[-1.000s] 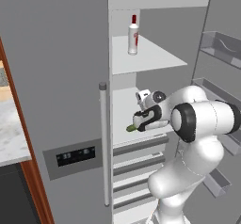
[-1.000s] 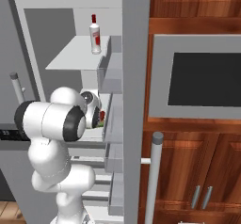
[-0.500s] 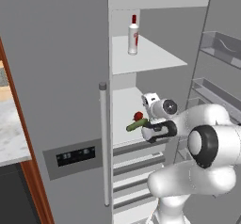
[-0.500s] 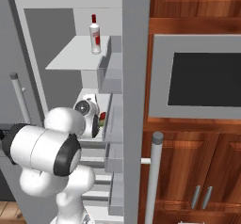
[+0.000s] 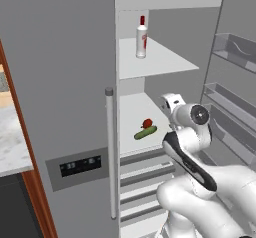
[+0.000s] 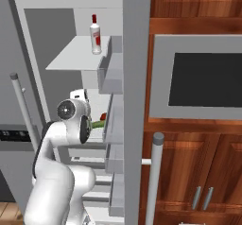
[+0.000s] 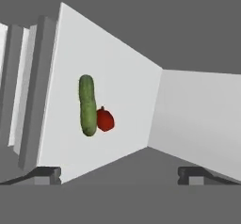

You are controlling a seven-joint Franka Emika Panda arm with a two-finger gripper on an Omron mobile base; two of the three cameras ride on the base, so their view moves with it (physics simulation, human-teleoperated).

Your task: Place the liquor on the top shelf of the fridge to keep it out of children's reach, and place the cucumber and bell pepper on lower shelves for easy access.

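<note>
The liquor stands upright on the top shelf of the open fridge. One shelf lower, the green cucumber lies flat with the red bell pepper touching its side. My gripper is open and holds nothing. It hangs in front of that lower shelf, a short way back from the two vegetables. From the right base view the cucumber peeks out behind my wrist.
The fridge's left door is shut, with a long bar handle and a dark dispenser panel. The right door swings open with bins, close to my arm. Grey drawer fronts sit below the shelf. A built-in oven sits in wooden cabinets.
My hand has pulled back and up from the cucumber, which stays on the lower shelf beside the pepper. The arm has folded back toward the base. The bottle has not moved.
</note>
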